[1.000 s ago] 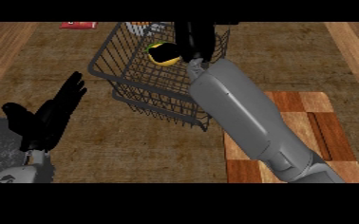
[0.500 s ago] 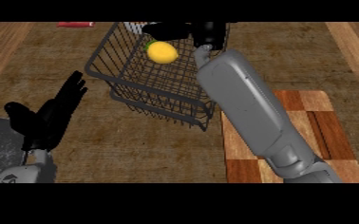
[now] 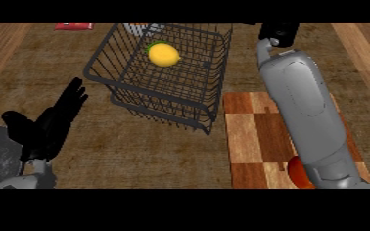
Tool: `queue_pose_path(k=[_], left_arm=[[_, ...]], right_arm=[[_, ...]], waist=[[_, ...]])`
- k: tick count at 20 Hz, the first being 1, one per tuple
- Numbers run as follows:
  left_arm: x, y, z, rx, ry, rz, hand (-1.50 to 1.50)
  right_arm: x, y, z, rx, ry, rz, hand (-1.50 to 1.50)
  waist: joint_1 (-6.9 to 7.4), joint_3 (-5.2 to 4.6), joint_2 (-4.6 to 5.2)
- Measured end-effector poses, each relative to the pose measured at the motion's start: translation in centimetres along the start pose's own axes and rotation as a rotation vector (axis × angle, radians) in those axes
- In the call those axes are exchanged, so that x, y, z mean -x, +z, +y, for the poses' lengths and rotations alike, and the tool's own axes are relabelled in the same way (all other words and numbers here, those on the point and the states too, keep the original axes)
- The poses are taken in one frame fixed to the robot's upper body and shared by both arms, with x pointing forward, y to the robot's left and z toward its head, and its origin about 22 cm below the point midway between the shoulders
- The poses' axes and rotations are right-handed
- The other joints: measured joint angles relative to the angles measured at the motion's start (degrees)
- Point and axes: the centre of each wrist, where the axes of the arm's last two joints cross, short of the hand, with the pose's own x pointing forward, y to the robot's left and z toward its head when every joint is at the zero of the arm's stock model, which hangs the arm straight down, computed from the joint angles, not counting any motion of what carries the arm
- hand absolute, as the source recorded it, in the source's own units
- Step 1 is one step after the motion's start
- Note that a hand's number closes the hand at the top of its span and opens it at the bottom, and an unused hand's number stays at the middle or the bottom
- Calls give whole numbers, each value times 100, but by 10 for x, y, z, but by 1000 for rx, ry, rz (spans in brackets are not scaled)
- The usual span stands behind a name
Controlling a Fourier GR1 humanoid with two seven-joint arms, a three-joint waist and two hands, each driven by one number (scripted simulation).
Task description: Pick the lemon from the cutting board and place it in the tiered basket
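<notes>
Yellow: one lemon (image 3: 164, 55)

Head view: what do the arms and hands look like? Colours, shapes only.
Right forearm: smooth light-grey shell, rounded, with thin panel seams, narrowing to a slim wrist. Right hand: black, mostly cut off at the top. Left hand: black, with separate fingers and thumb, on a grey wrist. No cables or markings visible.

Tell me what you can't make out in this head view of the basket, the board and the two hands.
- Right hand: cut off by the view's upper edge, so whether its fingers are open or curled is unclear.
- Red round object on the cutting board: mostly hidden behind the right forearm.
- Red item at the far left: cut by the upper edge, unidentifiable.
</notes>
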Motion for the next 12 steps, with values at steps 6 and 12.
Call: queue_pose_path(k=[6, 12], left_arm=[[1, -1, -7, -11, 2, -2, 0], [-1, -3, -1, -10, 0, -1, 0]], right_arm=[[10, -15, -86, 98, -14, 13, -150], [7, -26, -175, 139, -4, -3, -150]], waist=[[-49, 1, -5], [-35, 0, 1]])
